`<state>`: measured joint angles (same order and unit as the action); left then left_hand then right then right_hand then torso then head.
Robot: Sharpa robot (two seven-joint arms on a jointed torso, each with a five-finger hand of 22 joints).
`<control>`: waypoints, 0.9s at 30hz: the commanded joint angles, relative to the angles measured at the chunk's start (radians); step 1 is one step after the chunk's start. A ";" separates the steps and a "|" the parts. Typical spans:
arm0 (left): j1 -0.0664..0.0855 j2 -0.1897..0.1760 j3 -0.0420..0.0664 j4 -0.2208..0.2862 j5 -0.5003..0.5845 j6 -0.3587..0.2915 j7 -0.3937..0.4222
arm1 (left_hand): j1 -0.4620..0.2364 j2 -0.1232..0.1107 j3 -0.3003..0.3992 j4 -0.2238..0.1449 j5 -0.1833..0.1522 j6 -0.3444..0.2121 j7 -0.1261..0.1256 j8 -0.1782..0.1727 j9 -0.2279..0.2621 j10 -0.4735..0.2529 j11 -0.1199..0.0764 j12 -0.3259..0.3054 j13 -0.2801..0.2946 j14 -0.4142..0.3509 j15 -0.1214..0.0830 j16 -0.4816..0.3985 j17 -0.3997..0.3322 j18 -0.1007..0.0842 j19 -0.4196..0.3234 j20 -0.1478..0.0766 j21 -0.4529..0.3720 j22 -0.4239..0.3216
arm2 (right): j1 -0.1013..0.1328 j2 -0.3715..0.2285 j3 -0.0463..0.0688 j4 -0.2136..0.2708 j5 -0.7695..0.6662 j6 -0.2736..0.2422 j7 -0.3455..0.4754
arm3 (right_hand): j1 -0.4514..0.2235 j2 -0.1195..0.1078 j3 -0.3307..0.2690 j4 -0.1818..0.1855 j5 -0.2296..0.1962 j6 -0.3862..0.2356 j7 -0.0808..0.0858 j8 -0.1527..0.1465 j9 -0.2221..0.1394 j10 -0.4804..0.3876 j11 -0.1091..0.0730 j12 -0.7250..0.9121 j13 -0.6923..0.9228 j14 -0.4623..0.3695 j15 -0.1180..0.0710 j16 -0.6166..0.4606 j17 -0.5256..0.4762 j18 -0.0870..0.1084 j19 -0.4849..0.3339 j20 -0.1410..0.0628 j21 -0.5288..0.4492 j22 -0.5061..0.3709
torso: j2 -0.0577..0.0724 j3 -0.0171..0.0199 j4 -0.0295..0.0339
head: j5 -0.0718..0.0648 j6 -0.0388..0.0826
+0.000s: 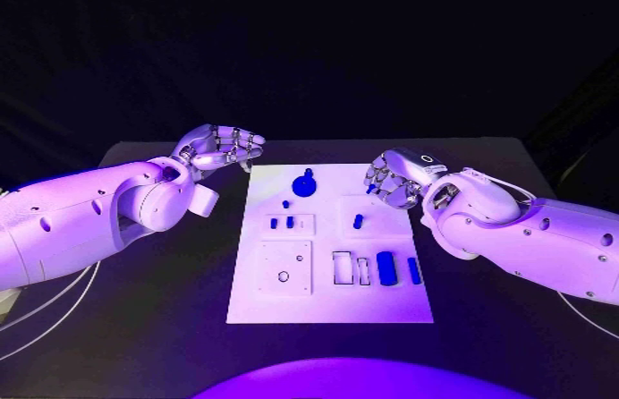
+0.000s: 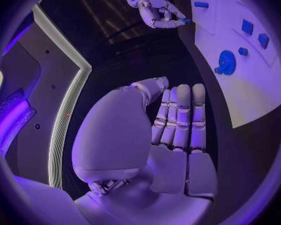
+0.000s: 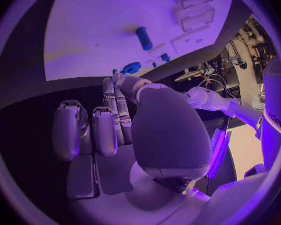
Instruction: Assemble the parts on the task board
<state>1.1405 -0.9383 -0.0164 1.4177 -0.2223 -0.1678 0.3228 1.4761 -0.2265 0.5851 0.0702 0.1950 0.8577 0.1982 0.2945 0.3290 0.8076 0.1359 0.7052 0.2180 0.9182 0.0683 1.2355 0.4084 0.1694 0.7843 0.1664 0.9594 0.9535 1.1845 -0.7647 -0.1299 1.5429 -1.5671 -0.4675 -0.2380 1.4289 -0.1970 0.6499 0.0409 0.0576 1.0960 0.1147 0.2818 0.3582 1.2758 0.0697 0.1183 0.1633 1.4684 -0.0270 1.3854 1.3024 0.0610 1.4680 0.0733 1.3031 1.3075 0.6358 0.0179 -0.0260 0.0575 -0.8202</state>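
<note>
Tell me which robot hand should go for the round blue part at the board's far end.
Probably the left robot hand: it hovers empty, just beside the task board, and close to the round blue part. The right robot hand seems to pinch something small and blue.
</note>
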 commanded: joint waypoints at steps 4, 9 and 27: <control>0.001 0.004 0.001 0.015 -0.006 0.011 0.008 | -0.013 0.001 0.002 -0.007 0.004 -0.008 -0.002 0.000 -0.001 -0.006 0.000 0.005 0.001 -0.004 0.000 0.005 0.001 0.013 -0.002 0.001 -0.007 0.000 | -0.019 0.010 0.000 0.090 0.016 -0.027 0.037 | 0.000 0.007 0.000 -0.007 0.002 0.005 -0.001 0.005 0.002 0.033 -0.028 0.000 -0.002 0.049 -0.007 0.007 0.000 -0.011 0.020 -0.005 0.004 0.170 | -0.001 -0.0003 0.0000 | 0.024 -0.004; 0.000 0.006 0.001 0.025 -0.004 0.007 0.010 | -0.013 0.001 0.002 -0.007 0.004 -0.008 -0.002 0.000 -0.001 -0.006 0.000 0.005 0.001 -0.004 0.000 0.005 0.001 0.013 -0.002 0.001 -0.007 0.000 | -0.041 0.042 -0.006 0.132 -0.014 -0.013 0.041 | -0.001 0.008 0.001 -0.009 0.002 0.004 0.000 0.005 0.002 0.032 -0.028 -0.001 -0.001 0.049 -0.007 0.007 0.000 -0.011 0.020 -0.005 0.004 0.170 | -0.001 -0.0020 0.0009 | 0.038 -0.007; 0.000 0.023 0.000 0.043 -0.008 -0.002 0.012 | -0.016 0.000 0.001 -0.007 0.003 -0.013 -0.001 -0.001 -0.001 -0.009 0.001 0.008 0.002 -0.005 0.001 0.006 0.002 0.013 -0.003 0.002 -0.008 0.000 | -0.124 0.155 -0.025 0.106 -0.112 0.055 0.014 | -0.002 0.008 0.004 -0.014 0.002 0.003 0.000 0.003 0.003 0.031 -0.027 -0.004 -0.001 0.050 -0.007 0.007 0.001 -0.011 0.020 -0.005 0.003 0.171 | 0.000 -0.0022 0.0018 | 0.080 -0.032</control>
<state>1.1397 -0.9188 -0.0169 1.4577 -0.2248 -0.1705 0.3239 1.4681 -0.2266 0.5879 0.0674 0.1950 0.8508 0.1981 0.2944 0.3289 0.8042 0.1394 0.7093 0.2187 0.9183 0.0682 1.2353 0.4092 0.1694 0.7843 0.1664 0.9555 0.9534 1.0641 -0.6153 -0.1547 1.6509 -1.6299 -0.4471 -0.2162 1.4276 -0.1961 0.6539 0.0314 0.0574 1.0933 0.1133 0.2828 0.3611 1.2761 0.0693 0.1155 0.1630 1.4686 -0.0268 1.3895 1.3021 0.0611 1.4680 0.0733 1.3031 1.3073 0.6355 0.0145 -0.0240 0.1327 -0.8481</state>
